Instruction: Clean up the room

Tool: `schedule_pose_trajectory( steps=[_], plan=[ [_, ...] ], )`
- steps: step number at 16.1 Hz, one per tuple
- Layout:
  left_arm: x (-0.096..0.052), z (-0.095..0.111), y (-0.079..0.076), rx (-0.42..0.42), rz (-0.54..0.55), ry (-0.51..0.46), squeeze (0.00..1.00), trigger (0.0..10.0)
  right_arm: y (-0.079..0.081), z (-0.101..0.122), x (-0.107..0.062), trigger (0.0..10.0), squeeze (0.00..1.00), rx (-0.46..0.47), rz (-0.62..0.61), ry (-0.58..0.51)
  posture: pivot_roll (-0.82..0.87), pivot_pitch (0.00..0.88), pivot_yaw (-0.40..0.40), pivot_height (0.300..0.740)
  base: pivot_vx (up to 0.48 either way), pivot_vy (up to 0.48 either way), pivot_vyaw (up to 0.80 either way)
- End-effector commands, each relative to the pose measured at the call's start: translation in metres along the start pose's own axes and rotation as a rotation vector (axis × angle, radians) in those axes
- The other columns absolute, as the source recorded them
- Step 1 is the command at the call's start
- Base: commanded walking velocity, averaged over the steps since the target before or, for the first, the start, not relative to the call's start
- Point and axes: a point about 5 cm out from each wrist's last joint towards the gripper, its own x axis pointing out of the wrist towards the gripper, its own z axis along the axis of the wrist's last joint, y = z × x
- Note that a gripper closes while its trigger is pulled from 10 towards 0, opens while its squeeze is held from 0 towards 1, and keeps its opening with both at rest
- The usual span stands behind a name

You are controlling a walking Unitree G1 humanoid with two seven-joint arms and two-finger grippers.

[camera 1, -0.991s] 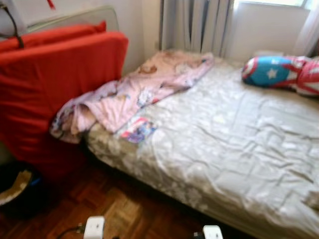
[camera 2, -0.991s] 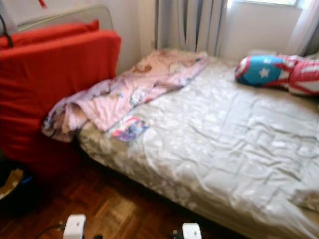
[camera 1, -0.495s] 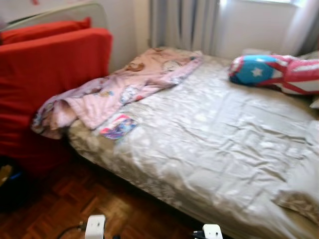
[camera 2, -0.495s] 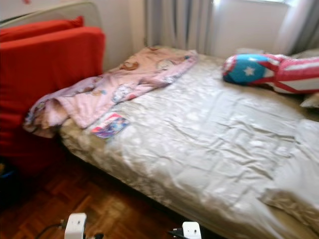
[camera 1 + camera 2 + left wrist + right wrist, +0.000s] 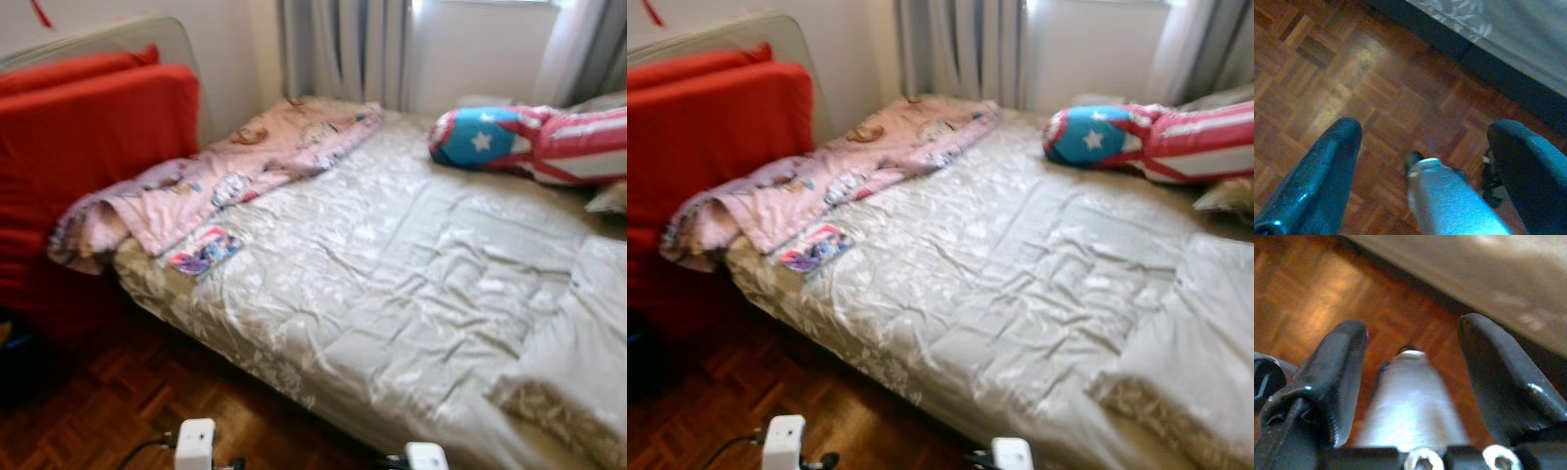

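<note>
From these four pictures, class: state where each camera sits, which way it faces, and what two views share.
Left eye: head, down at the bed with pink blanket.
Right eye: the same scene, from slightly further right.
Left wrist: along the open left gripper toward the parquet floor.
Right wrist: along the open right gripper, over floor.
Both wrist views share floor and the bed's edge.

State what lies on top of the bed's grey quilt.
On the grey quilt lie a pink blanket, a small colourful booklet and a star-and-stripes cushion. Whatever the blanket covers is hidden.
</note>
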Motion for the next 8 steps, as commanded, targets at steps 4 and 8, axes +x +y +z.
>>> schedule_pose_trajectory(
  steps=[4,8],
  plan=[
    [-0.0014,-0.0038,0.0063,0.006,0.015,0.019,0.0,10.0,0.0094,0.0007,0.0004,10.0,0.0,0.017,0.03,-0.005,-0.07,0.0,0.022,0.74,0.0,-0.322,0.0],
    [-0.0016,-0.0044,0.0079,0.002,0.018,0.025,0.0,10.0,0.0088,0.001,0.0004,10.0,0.0,0.025,0.025,-0.009,-0.07,0.0,0.021,0.74,0.0,-0.08,0.0]
  ],
)
